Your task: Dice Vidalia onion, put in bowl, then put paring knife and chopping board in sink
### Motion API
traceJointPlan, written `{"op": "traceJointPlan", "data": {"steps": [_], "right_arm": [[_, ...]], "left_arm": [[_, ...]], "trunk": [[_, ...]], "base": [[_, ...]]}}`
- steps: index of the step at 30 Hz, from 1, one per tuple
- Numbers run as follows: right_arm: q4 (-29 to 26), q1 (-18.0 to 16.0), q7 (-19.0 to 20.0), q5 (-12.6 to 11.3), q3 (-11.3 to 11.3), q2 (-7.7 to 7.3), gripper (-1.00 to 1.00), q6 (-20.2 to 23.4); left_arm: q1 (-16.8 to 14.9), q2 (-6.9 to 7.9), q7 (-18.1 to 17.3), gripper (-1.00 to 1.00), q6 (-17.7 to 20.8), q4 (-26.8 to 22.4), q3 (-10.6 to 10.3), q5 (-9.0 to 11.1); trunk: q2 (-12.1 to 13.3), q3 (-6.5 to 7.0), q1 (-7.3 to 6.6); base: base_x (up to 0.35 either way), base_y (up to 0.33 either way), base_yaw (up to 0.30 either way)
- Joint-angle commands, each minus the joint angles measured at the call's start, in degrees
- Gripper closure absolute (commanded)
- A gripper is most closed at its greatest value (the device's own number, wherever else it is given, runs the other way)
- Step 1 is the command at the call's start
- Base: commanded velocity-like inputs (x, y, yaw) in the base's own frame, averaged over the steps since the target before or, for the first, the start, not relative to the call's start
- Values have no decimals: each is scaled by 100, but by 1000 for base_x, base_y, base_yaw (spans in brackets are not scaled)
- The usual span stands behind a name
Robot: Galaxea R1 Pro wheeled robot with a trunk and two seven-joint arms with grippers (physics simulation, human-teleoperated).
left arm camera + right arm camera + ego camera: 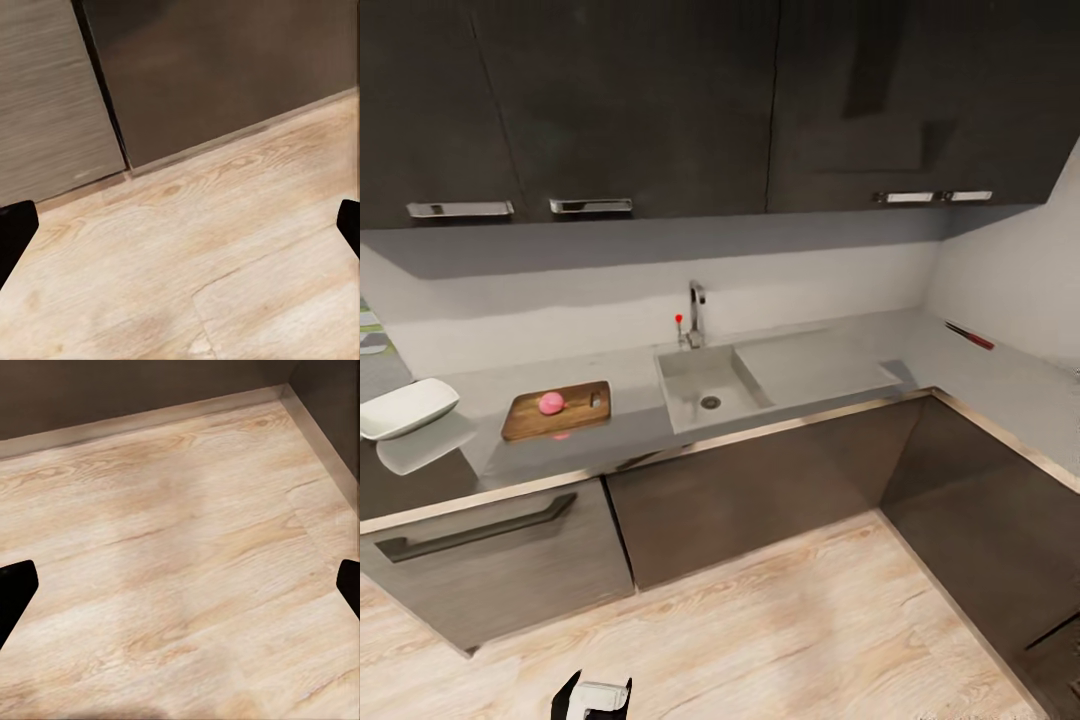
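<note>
Head view looks down over pale wooden floor [780, 620] to dark cabinet fronts [760, 490] and a grey L-shaped countertop [630, 420], where a pink onion [551, 403] sits on a brown chopping board [556, 410], with a white bowl [405, 408] to its left resting on the counter and the empty-looking sink [705, 385] with its tap [696, 312] to its right. Farther right, near the wall, a small knife [969, 336] with a reddish handle lies on the counter, well apart from the board. Both wrist views face the floor, the left gripper [180, 232] and right gripper [180, 592] each with fingertips spread wide and holding nothing; no writing or labels can be read.
</note>
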Motion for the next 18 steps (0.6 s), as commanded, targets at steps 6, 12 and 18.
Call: {"op": "traceJointPlan", "data": {"steps": [6, 12, 18], "right_arm": [[3, -4, -41, 3, 27, -4, -100, -11], [3, -5, -41, 3, 28, -4, -100, -11], [3, -4, -41, 3, 29, -4, -100, -11]], "left_arm": [[-11, -2, 6, -100, -34, 23, -30, 13], [-11, -2, 6, -100, -34, 23, -31, 13], [-11, -2, 6, -100, -34, 23, -33, 13]], "trunk": [[-11, 35, 4], [-11, 82, 4], [-11, 128, 4]], "base": [[0, 0, -148], [0, 0, -148], [0, 0, -148]]}}
